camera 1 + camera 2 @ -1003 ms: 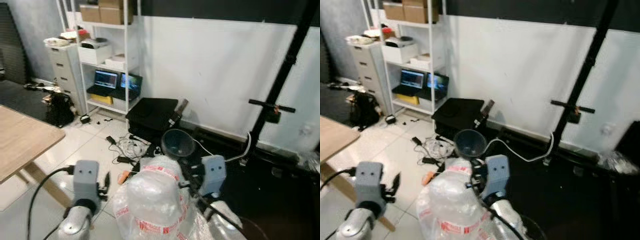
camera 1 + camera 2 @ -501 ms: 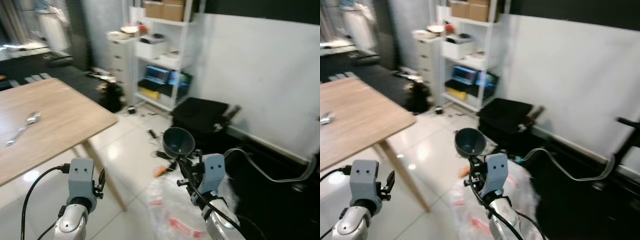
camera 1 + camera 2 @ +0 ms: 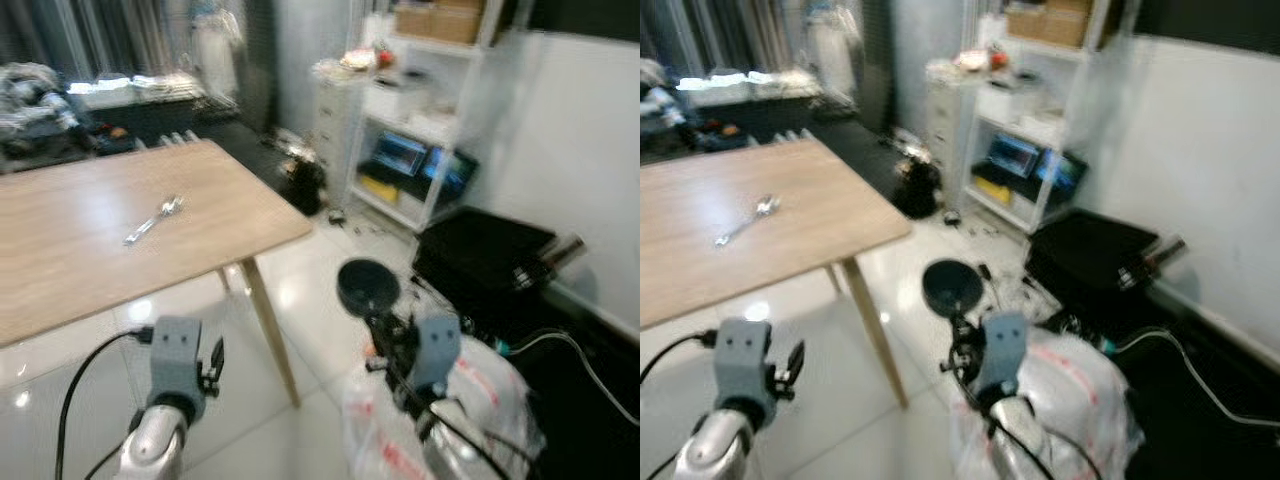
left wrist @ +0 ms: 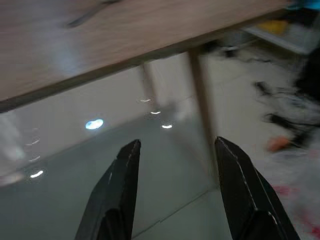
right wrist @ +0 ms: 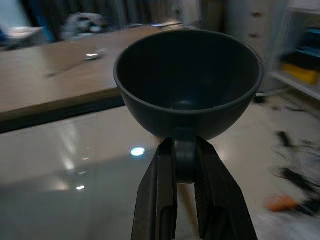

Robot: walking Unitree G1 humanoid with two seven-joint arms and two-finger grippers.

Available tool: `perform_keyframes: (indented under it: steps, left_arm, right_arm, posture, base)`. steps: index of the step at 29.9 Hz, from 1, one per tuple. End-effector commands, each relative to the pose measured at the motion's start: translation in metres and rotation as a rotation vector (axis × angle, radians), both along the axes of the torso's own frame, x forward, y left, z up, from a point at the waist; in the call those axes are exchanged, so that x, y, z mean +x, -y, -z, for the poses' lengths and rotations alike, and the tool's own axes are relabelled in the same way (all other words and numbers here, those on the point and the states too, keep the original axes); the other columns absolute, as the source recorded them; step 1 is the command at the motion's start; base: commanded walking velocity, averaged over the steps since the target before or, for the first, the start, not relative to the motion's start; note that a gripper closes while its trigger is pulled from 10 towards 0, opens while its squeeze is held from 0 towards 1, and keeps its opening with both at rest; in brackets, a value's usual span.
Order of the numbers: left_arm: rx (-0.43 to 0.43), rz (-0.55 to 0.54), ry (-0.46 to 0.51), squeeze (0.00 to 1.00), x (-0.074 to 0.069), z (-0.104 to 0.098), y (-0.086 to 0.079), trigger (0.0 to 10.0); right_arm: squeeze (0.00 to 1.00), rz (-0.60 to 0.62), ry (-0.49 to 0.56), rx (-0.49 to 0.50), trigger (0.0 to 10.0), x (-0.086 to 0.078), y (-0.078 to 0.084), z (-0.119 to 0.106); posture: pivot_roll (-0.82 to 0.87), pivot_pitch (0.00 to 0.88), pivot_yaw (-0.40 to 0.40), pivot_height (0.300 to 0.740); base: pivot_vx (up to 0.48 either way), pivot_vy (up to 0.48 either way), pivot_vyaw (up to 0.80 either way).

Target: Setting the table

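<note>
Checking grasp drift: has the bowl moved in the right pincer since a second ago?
No. The bowl sits clamped in the right pincer as before; the camera turned toward the table.

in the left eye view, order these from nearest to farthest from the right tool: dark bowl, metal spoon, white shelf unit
1. Dark round bowl, gripped in the right tool.
2. Metal spoon, on the wooden table to the robot's left.
3. White shelf unit, against the far wall.

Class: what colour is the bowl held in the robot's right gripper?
Dark grey-blue; the bowl shows best in the right wrist view.
</note>
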State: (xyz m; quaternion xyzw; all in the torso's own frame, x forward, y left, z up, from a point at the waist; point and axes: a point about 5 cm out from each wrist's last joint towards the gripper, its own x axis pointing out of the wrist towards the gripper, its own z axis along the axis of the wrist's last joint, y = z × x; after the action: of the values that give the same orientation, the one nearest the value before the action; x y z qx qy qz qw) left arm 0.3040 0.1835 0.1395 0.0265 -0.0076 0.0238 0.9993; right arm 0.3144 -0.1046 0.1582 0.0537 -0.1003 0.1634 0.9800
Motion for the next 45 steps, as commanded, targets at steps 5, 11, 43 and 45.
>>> perform_keyframes:
  steps: [5, 11, 43, 45]
  left_arm:
    - [0.006, 0.003, -0.035, 0.00, -0.002, 0.008, 0.003, 10.0]
    - [0.012, -0.009, -0.037, 0.00, -0.001, 0.008, 0.002, 10.0]
    - [0.046, -0.064, -0.031, 0.00, 0.002, 0.007, -0.007, 10.0]
    - [0.046, -0.063, -0.032, 0.00, 0.002, 0.008, -0.007, 10.0]
  right_arm:
    - [0.00, 0.004, -0.018, -0.001, 10.0, -0.002, 0.003, 0.005]
    - [0.00, -0.009, -0.021, 0.008, 10.0, -0.003, 0.000, 0.004]
    - [0.00, -0.015, 0.004, 0.006, 10.0, -0.002, -0.001, 0.001]
    - [0.00, -0.016, 0.002, 0.005, 10.0, -0.002, -0.001, 0.001]
  posture:
    - [0.02, 0.082, 0.038, 0.740]
    - [0.02, 0.083, 0.038, 0.740]
    - [0.03, 0.072, 0.036, 0.740]
    - [0.03, 0.072, 0.036, 0.740]
  base:
    - [0.000, 0.000, 0.77]
    - [0.000, 0.000, 0.13]
    - [0.429, 0.000, 0.21]
    - [0.480, 0.000, 0.77]
